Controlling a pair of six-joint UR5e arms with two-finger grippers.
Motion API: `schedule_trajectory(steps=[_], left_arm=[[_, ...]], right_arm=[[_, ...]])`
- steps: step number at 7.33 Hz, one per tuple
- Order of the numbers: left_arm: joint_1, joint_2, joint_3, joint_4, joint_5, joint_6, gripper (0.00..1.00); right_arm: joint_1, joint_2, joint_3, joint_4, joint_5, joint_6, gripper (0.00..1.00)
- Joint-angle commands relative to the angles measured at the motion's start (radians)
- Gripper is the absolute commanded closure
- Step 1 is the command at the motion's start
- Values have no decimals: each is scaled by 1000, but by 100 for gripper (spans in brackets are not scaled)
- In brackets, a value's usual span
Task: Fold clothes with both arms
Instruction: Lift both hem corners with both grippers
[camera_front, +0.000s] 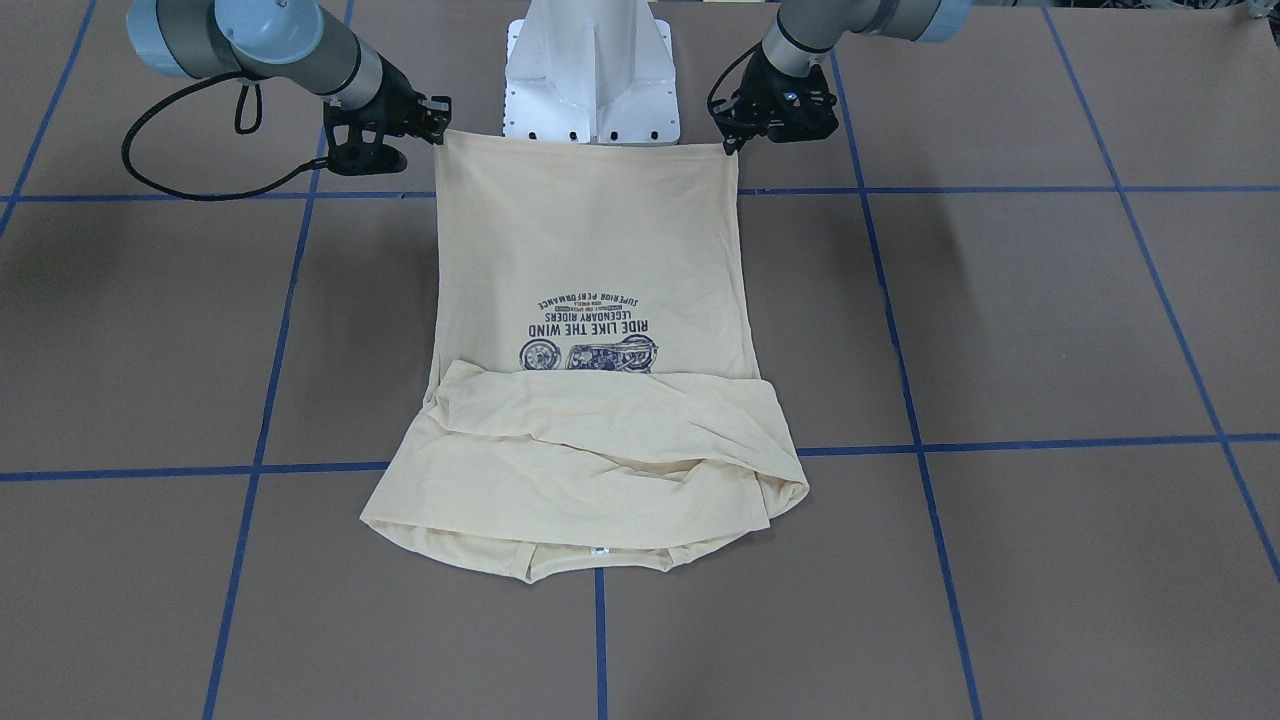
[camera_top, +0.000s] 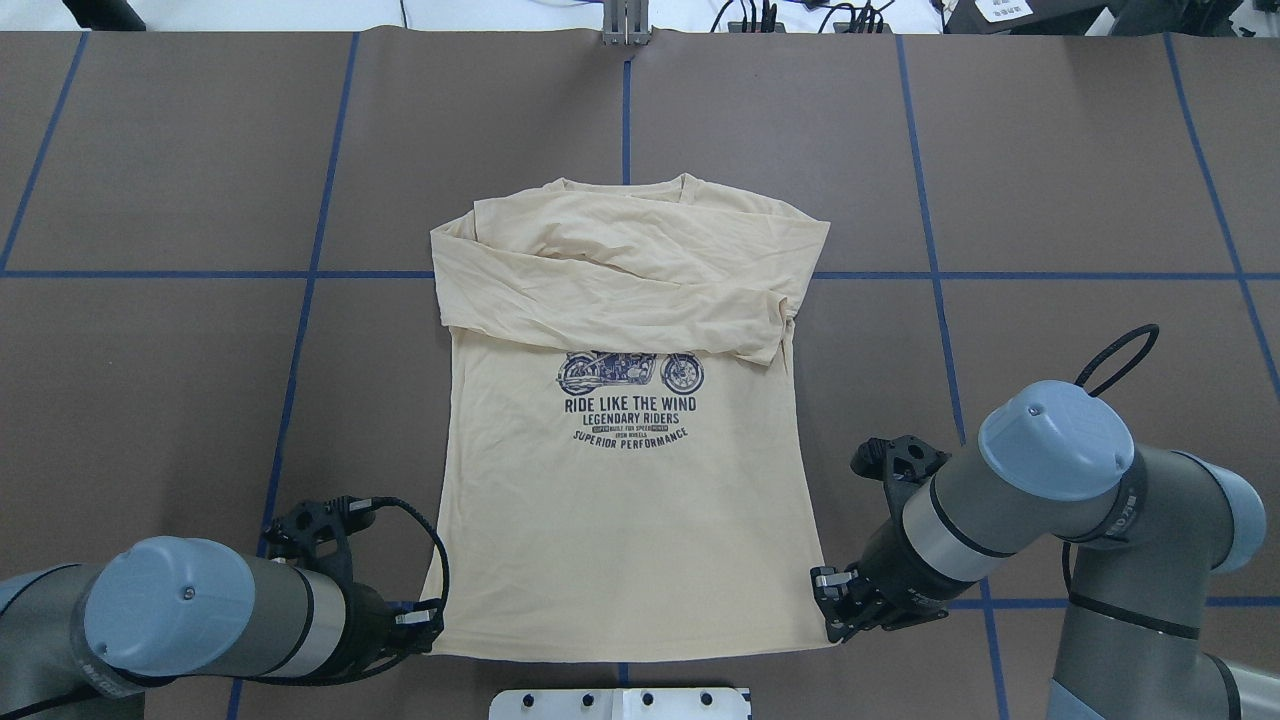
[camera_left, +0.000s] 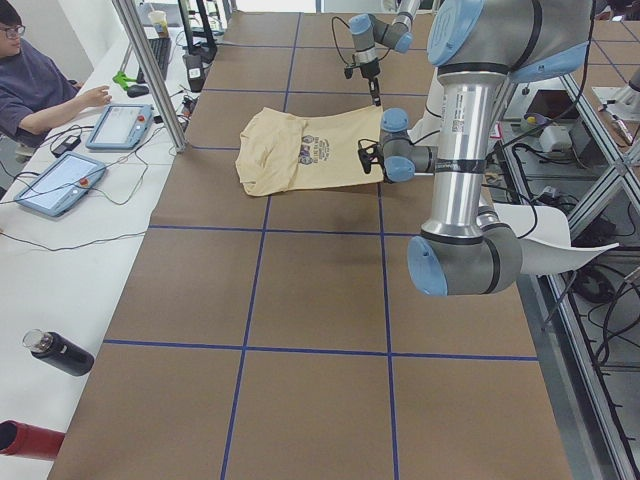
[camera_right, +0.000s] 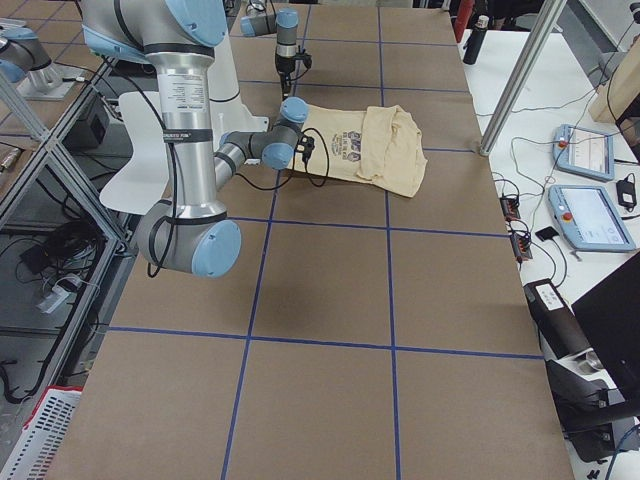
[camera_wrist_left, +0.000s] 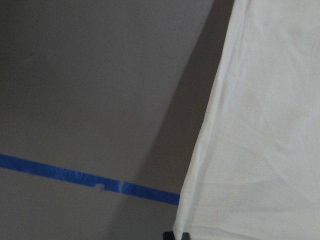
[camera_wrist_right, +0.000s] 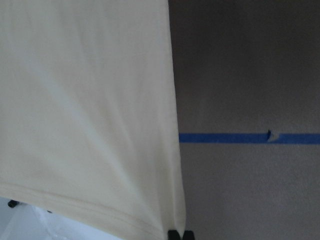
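Left gripper and right gripper each pinch a hem corner of the shirt, stretched taut and raised just beyond the pedestal base, likely so the fold lands square.

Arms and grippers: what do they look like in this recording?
The left arm and right arm are grey-silver tubes with light blue joint caps. The left gripper and right gripper are black, with slim jaws; a black cable loops at each wrist.
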Motion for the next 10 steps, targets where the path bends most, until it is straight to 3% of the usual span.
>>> schedule_trajectory(steps=[1,5,10], left_arm=[[53,17,-51,16,-3,4,100],[49,45,-138,16,-42,2,100],[-236,-16,-131,18,-162,122,100]], right_arm=[[-9,-99,76,0,79,0,100],[-15,-99,38,4,67,-9,100],[210,-2,24,3,81,-13,100]])
